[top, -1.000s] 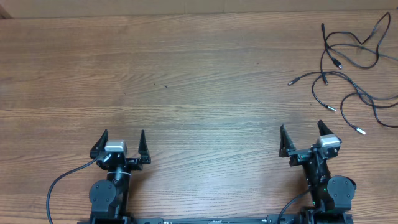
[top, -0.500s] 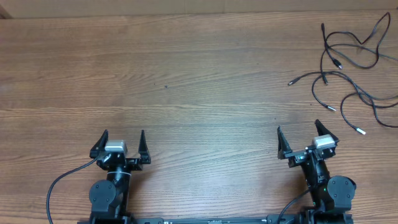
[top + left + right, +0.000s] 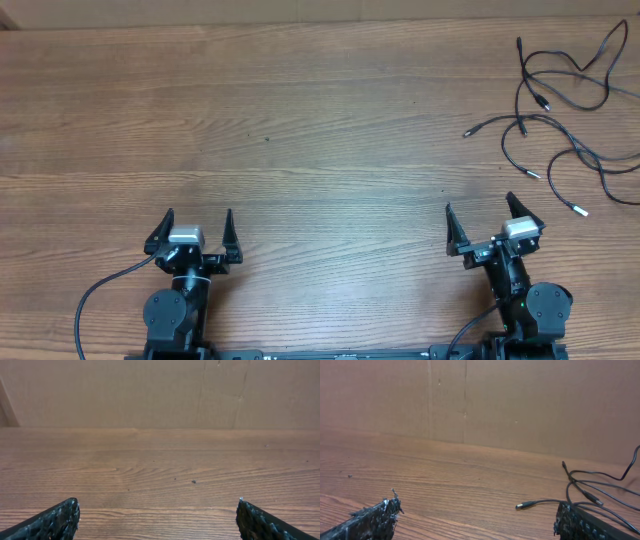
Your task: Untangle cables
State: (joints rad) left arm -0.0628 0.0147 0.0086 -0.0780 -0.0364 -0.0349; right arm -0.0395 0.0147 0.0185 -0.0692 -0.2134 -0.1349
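overhead — cables sprawl beyond right claw

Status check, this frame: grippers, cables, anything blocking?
Left gripper open, empty. Right gripper open, empty. Cables tangled at far right, untouched. Nothing in the way.

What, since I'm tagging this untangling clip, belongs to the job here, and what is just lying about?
Job:
- cables, spread loose at the table's far right
- left claw, open and empty
- right claw, open and empty, nearer the cables

Just there:
- wooden table
- dark speck on it
- cardboard wall behind
- left arm's own thick wire
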